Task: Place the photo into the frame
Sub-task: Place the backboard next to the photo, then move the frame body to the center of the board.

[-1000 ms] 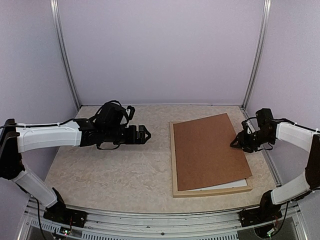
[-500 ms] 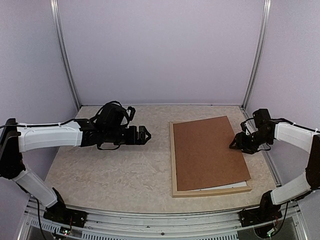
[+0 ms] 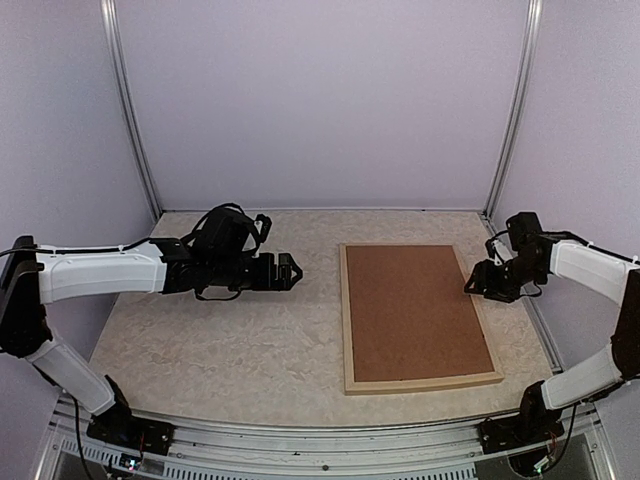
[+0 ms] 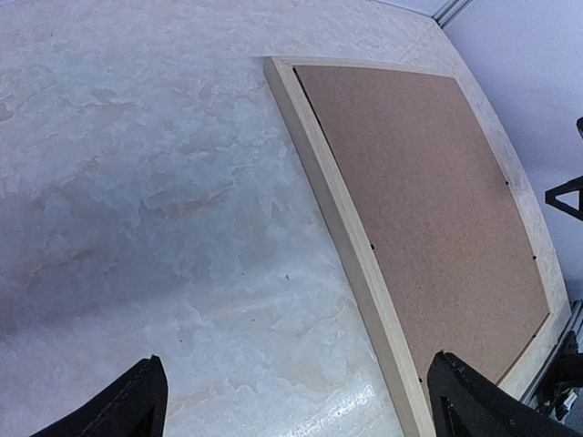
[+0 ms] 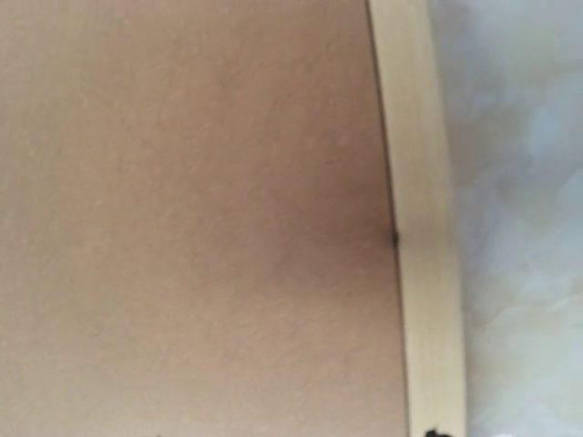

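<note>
Moved: flat brown hardboard sheet [image 3: 415, 310] now lies square inside pale wooden frame [image 3: 425, 382].
Left claw [image 3: 293, 270]: wide.
Right claw [image 3: 473, 285]: part open.

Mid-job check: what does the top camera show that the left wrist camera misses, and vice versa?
Top only: the left arm whole and all four corners of the frame. Left wrist only: small dark specks along the frame's inner lip. Both: the open left claw, and the brown backing board lying flat inside the frame, with no photo showing.
</note>
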Tool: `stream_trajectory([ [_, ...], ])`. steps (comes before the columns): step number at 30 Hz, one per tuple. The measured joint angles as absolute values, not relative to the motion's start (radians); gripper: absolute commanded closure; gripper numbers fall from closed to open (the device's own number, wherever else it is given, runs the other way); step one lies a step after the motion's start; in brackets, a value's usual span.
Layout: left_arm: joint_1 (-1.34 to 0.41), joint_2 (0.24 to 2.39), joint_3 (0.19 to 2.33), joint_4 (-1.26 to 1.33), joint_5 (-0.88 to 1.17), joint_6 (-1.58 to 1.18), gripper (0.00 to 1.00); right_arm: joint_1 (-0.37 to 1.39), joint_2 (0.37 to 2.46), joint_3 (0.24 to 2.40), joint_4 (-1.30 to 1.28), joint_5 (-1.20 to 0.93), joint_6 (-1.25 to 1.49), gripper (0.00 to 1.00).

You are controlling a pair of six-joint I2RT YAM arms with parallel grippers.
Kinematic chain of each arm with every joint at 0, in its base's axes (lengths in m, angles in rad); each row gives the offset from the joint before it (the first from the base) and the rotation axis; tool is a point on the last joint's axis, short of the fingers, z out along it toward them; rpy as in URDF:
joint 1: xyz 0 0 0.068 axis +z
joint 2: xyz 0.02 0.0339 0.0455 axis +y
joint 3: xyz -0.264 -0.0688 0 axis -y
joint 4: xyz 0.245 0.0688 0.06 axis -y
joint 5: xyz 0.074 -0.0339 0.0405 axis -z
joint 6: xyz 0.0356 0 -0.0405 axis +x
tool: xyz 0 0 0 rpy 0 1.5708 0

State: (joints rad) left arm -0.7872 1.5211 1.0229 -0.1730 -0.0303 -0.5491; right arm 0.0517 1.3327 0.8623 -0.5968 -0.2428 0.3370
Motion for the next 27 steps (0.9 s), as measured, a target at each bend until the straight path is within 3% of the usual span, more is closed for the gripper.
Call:
stream_trajectory([
  [13, -0.788, 1.522, 1.023, -0.173, -0.030, -0.549, 0.01, 0.051, 1.397, 0.867, -0.570, -0.155, 0.322, 0.38],
  [27, -0.800, 1.577, 1.021, -0.163, -0.030, -0.549, 0.01, 0.017, 1.539, 0.867, -0.440, -0.228, 0.307, 0.38],
])
